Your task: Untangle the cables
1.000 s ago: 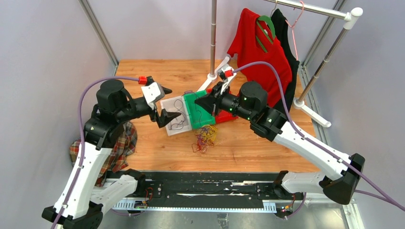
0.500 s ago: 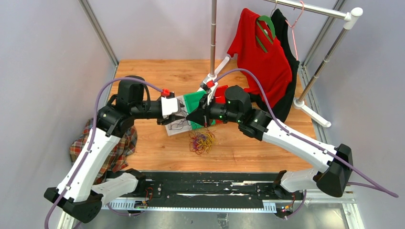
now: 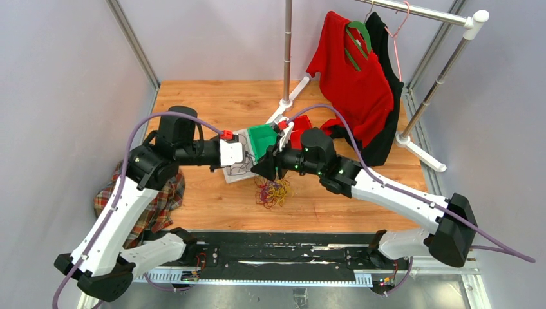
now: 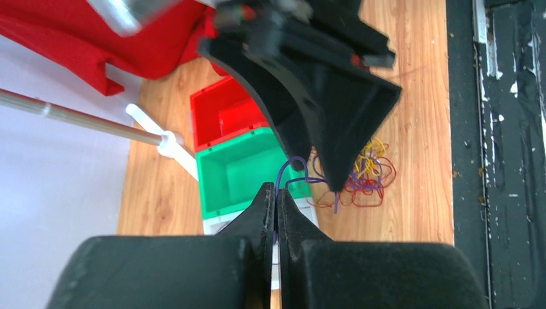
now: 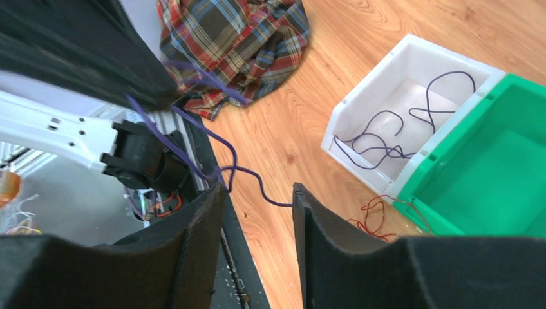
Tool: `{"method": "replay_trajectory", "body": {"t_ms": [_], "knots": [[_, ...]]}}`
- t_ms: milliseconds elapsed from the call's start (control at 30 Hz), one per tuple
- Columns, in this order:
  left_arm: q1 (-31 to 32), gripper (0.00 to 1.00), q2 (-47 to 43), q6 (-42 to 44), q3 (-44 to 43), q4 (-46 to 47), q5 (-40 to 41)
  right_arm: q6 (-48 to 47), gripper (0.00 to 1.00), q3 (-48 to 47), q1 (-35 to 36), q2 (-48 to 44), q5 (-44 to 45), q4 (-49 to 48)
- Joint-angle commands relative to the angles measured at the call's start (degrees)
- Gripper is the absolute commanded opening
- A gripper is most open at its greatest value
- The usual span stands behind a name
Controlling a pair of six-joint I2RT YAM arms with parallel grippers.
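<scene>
Cables (image 3: pixel 273 190): hair-thin floppy loops, tangled at 6 o'clock of green bin (image 3: pixel 261 137). L hand (image 4: pixel 277 193) pinches purple strand (image 4: pixel 281 170); R hand (image 5: pixel 257 192) apart.

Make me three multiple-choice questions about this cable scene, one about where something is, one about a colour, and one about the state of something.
1. Where is the tangled cable pile?
A) on a shelf
B) on the table, in front of the green bin
C) in a drawer

2. What colour are the cables in the white bin?
A) dark purple
B) yellow
C) orange

3. How is the left tool?
A) wide open
B) shut on nothing
C) shut on a purple cable

Answers:
1 B: the top view shows the pile on the wood.
2 A: the right wrist view shows dark purple loops.
3 C: the left wrist view shows it pinching the strand.
</scene>
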State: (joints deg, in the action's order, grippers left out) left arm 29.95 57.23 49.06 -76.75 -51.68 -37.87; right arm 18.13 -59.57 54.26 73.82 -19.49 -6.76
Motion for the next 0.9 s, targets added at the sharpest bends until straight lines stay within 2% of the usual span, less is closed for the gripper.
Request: {"method": "replay_trajectory", "body": {"t_ms": [0,133,300,433,667,867], "knots": [[1.26,0.00,-0.19,-3.24,-5.74,0.53,0.67,-3.70,0.45,2.93,3.84,-0.56,6.61,-3.69],[1.50,0.00,0.38,-5.76,-9.81,0.46,-0.18,-7.79,0.46,3.74,7.85,1.76,14.10,-5.60],[1.60,0.00,0.34,-7.45,-12.84,0.53,-1.12,-8.29,0.43,4.42,8.23,4.95,19.16,-8.33],[1.64,0.00,0.65,-8.63,-16.31,0.48,-1.58,-8.29,0.39,5.24,8.23,7.28,20.71,-10.64],[1.69,0.00,2.94,-10.39,-24.90,0.53,-1.24,-4.92,0.25,8.62,8.23,12.57,21.03,-14.26],[1.69,0.00,5.05,-12.56,-32.45,0.61,-1.41,-1.14,0.21,13.64,8.23,14.46,22.73,-17.08]]}}
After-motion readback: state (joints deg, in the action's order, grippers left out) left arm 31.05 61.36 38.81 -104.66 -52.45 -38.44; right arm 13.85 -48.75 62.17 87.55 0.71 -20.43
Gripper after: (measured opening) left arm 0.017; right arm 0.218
